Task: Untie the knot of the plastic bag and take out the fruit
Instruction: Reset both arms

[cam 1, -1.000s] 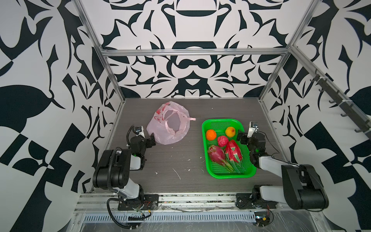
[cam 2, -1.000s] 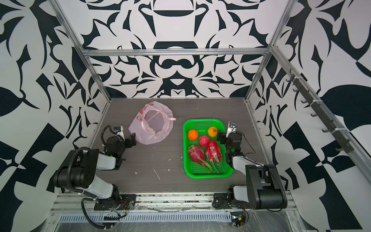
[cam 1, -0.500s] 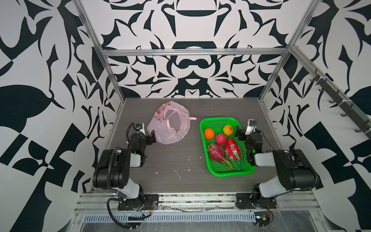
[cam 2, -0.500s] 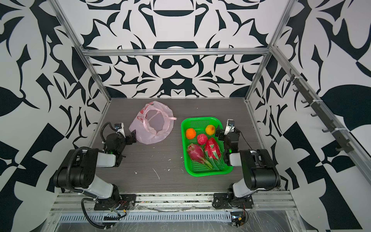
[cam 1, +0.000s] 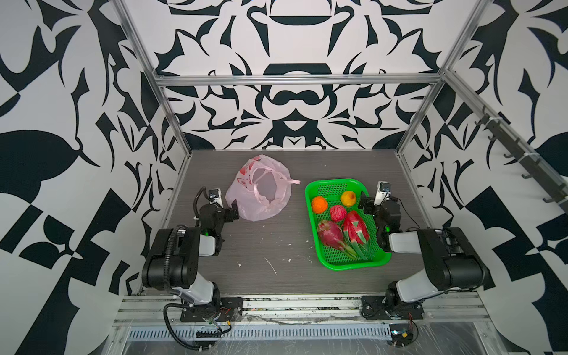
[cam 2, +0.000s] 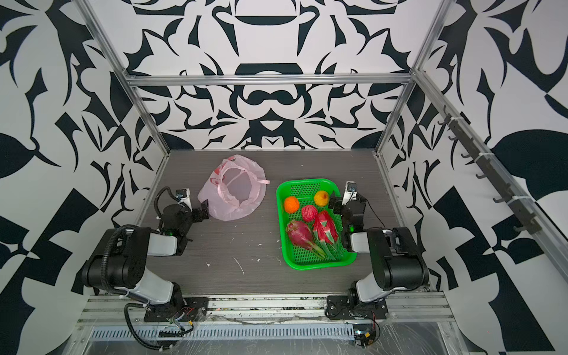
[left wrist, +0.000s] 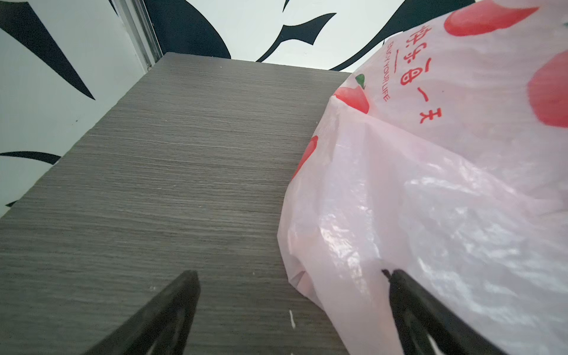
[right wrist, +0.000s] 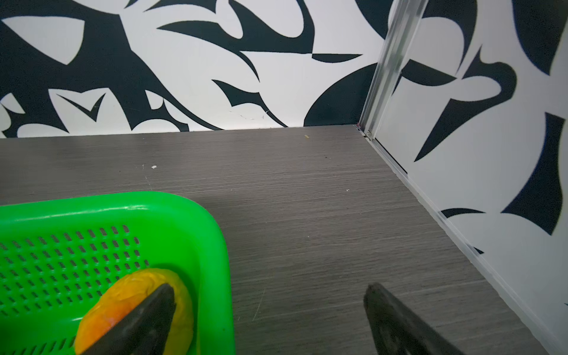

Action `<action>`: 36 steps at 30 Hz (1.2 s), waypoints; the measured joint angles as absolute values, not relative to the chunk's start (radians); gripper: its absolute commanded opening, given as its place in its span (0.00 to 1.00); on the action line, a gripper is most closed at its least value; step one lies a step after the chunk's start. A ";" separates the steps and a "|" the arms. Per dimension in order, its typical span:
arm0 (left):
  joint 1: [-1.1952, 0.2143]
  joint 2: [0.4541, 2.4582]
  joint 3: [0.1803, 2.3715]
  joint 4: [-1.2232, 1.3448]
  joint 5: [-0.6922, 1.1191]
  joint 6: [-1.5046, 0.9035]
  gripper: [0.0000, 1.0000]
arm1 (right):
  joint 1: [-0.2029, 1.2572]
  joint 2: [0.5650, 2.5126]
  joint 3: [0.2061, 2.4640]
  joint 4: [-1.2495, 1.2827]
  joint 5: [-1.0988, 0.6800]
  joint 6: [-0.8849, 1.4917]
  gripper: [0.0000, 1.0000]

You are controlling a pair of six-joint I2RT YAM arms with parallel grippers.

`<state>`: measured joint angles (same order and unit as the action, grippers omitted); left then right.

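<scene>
The pale-pink plastic bag (cam 1: 259, 195) (cam 2: 233, 193) lies slumped at the back left of the table, mouth open, its loop handles loose. The knot is not in view. My left gripper (cam 1: 234, 210) (left wrist: 290, 273) is open at the bag's near-left edge, with film (left wrist: 430, 215) against one finger. The fruit sits in a green basket (cam 1: 335, 184): an orange (cam 1: 319, 204), a yellow-orange round fruit (cam 1: 349, 198) (right wrist: 132, 295), a bumpy red ball (cam 1: 337, 212) and two dragon fruits (cam 1: 330, 235) (cam 1: 355, 227). My right gripper (cam 1: 364, 204) (right wrist: 270, 289) is open astride the basket's right rim and holds nothing.
Patterned walls with metal frame posts (cam 1: 181, 144) close in the table on three sides. Small white scraps (cam 1: 272, 266) lie on the grey wood-grain tabletop (cam 1: 276, 239) between the arms. Both arm bases stand on the front rail (cam 1: 292, 307).
My right arm's elbow has swung forward and inward, its gripper staying by the basket's right rim. The basket shifted slightly left. The left gripper edged toward the bag.
</scene>
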<state>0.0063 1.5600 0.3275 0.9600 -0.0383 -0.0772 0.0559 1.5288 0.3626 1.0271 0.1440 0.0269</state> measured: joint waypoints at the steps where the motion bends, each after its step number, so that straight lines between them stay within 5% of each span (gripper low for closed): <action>1: 0.006 1.560 0.327 0.960 -0.038 -0.077 1.00 | 0.059 1.529 0.364 1.024 0.142 0.020 1.00; 12: 0.006 1.560 0.327 0.960 -0.037 -0.077 1.00 | 0.060 1.528 0.365 1.023 0.139 0.002 1.00; 19: 0.006 1.560 0.327 0.960 -0.037 -0.077 1.00 | 0.062 1.531 0.174 1.357 0.241 0.039 1.00; 29: 0.006 1.582 0.147 1.208 -0.036 -0.070 1.00 | 0.085 1.539 0.351 1.067 0.262 0.037 1.00; 36: 0.004 1.573 0.368 1.005 0.029 -0.043 1.00 | 0.085 1.539 0.356 1.050 0.262 0.037 1.00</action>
